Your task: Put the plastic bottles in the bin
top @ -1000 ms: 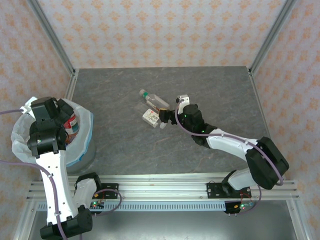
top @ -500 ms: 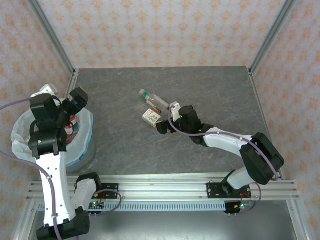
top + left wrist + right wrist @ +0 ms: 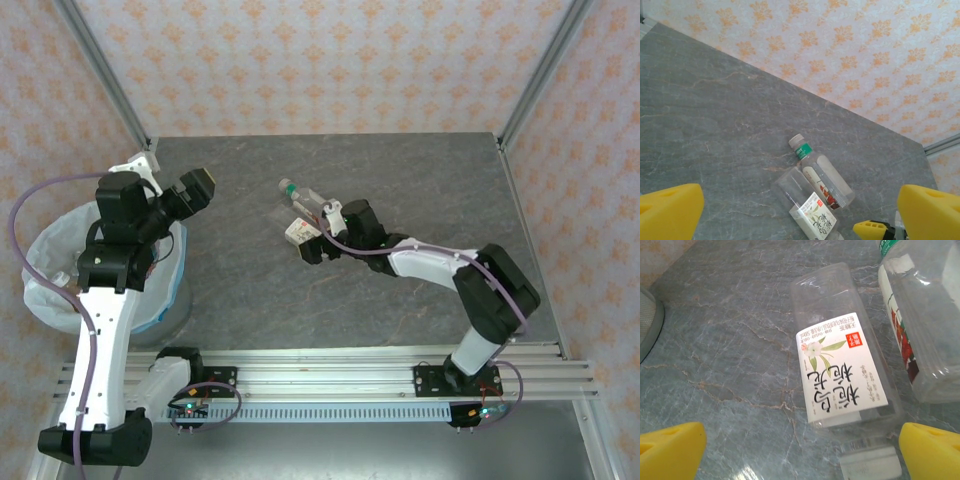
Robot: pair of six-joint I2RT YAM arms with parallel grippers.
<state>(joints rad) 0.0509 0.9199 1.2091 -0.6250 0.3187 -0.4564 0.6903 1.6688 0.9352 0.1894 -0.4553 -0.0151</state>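
On the grey, marble-veined worktop [image 3: 420, 180], two clear plastic bottles lie on their sides, close together near the centre. The white-labelled bottle [image 3: 840, 370] lies nearer the arms, and the green-banded bottle [image 3: 821, 174] lies just behind it. The right fingers [image 3: 670, 447] are spread fully wide, one on each side of the white-labelled bottle's cap end, and grip nothing. The left fingers [image 3: 670, 210] are likewise fully spread and empty, raised above the worktop near the bin's far rim. The bin [image 3: 172, 305] stands at the worktop's left edge, lined with a white bag [image 3: 40, 280]. The walls [image 3: 320, 60] carry orange floral wallpaper. Aluminium posts [image 3: 100, 70] frame the corners.
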